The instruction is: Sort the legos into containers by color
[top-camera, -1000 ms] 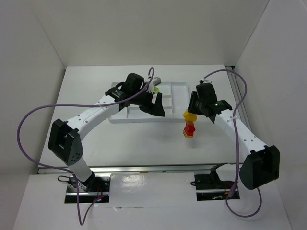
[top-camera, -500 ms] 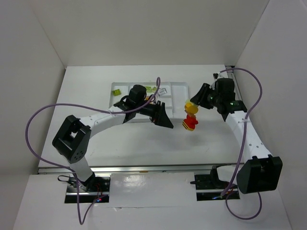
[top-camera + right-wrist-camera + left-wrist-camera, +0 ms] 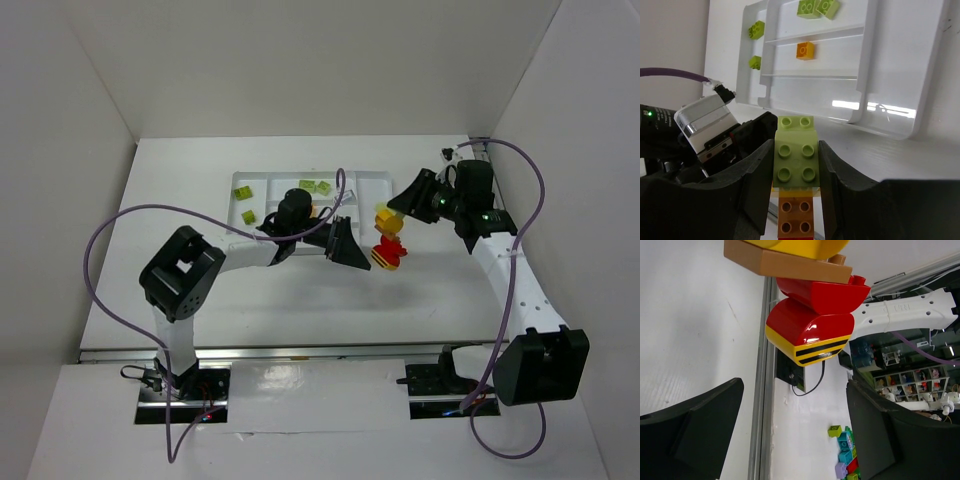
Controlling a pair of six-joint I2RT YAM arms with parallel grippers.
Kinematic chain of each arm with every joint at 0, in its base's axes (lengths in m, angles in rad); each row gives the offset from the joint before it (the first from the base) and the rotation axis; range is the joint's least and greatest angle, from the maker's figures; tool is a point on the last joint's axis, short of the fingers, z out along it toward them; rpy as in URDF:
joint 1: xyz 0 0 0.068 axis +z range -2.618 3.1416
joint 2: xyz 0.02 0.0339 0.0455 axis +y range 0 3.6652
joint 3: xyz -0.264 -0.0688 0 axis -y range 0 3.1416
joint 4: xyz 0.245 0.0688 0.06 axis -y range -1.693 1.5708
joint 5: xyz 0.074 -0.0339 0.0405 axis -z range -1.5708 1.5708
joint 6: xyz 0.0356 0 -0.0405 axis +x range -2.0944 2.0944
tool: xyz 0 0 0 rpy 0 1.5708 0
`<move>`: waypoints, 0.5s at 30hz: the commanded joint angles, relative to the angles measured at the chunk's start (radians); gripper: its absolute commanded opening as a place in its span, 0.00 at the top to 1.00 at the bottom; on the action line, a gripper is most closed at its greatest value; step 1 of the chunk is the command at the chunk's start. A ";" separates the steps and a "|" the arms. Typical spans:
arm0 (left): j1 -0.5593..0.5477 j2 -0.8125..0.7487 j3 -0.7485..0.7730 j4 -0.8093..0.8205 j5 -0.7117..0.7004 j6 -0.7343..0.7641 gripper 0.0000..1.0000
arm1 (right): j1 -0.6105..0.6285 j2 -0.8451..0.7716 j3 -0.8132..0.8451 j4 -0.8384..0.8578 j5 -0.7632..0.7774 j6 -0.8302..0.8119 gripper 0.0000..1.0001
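Stack of legos (image 3: 388,240), lime green over yellow, brownish and red, held just off the near right corner of the tray (image 3: 900,60); not yet split or sorted. Already lying in the tray: four lime green bricks (image 3: 810,7) and one orange brick (image 3: 805,50). Clamped on the stack from the tray's right: right gripper (image 3: 796,150). Poised below the stack, at the tray's near edge: left gripper (image 3: 795,405), fingers spread wide, gripping nothing.

bright even light, soft shadows — window-like glare on glossy tray (image 3: 850,105) — wrist foregrounds blurred
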 commanded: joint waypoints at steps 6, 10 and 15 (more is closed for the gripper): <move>-0.006 0.026 0.045 0.228 0.036 -0.098 0.05 | -0.008 -0.038 0.042 0.076 -0.079 0.024 0.77; -0.015 0.058 0.045 0.359 0.036 -0.189 0.06 | -0.008 -0.047 0.024 0.098 -0.092 0.035 0.77; -0.034 0.081 0.077 0.420 0.025 -0.220 0.08 | -0.008 -0.047 0.014 0.108 -0.103 0.035 0.77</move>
